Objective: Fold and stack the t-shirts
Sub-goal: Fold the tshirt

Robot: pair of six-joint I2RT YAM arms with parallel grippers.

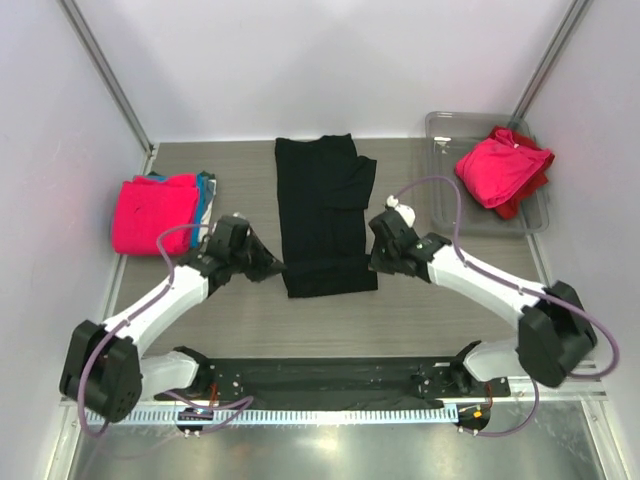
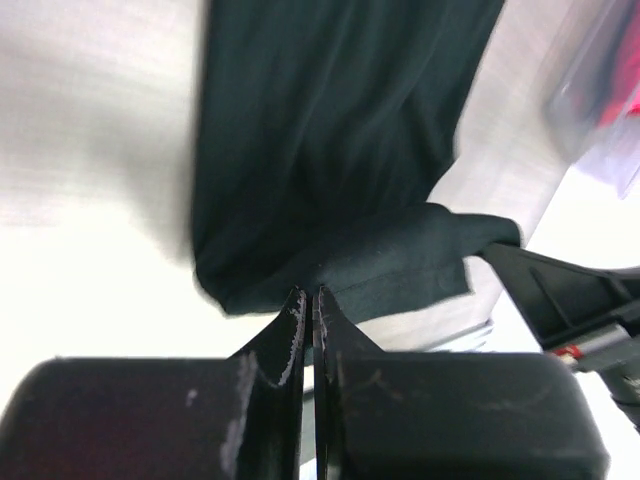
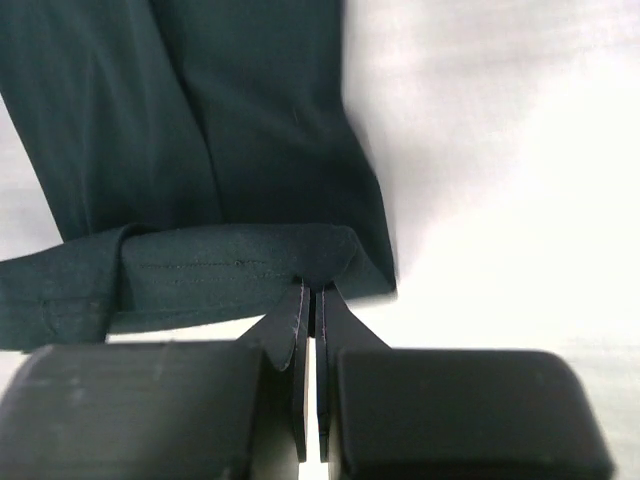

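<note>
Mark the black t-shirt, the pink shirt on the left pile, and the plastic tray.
black t-shirt (image 1: 320, 200): top view, middle of the folded body.
pink shirt (image 1: 150, 215): top view, centre of its upper face.
plastic tray (image 1: 447, 132): top view, bare far-left corner of its floor.

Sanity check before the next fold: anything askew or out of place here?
Only one thing: the black t-shirt has a sleeve flap jutting past its right edge, so the lengthwise fold is uneven. The left hand and right hand pinch its near hem.
</note>
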